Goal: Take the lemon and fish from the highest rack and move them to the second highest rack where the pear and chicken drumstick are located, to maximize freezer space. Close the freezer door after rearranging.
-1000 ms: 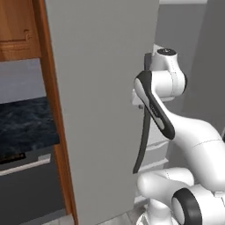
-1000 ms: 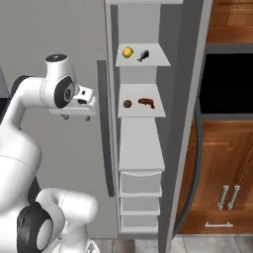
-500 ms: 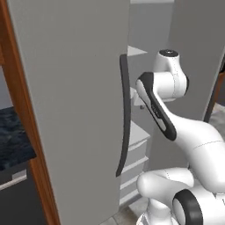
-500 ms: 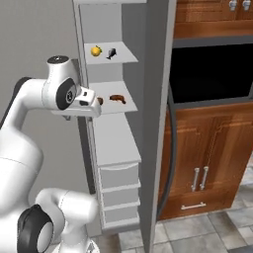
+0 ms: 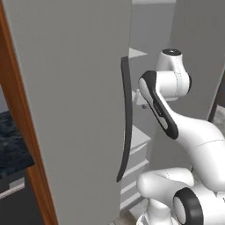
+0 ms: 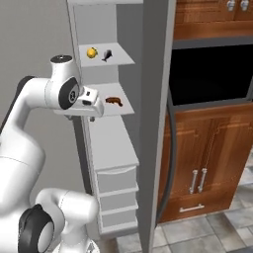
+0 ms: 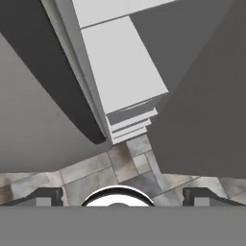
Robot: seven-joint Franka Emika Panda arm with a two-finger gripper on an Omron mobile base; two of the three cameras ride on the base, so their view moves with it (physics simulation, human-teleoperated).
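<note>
The freezer door [image 5: 74, 110] stands open, its black handle [image 5: 125, 118] far to the right of the white arm. In the right base view the lemon [image 6: 91, 52] and fish [image 6: 107, 55] lie side by side on the top rack [image 6: 123, 59]. The drumstick [image 6: 113, 101] lies on the rack below. The pincer [image 7: 122, 196] points down, its fingers [image 7: 45, 196] wide apart and empty, beside the second rack.
</note>
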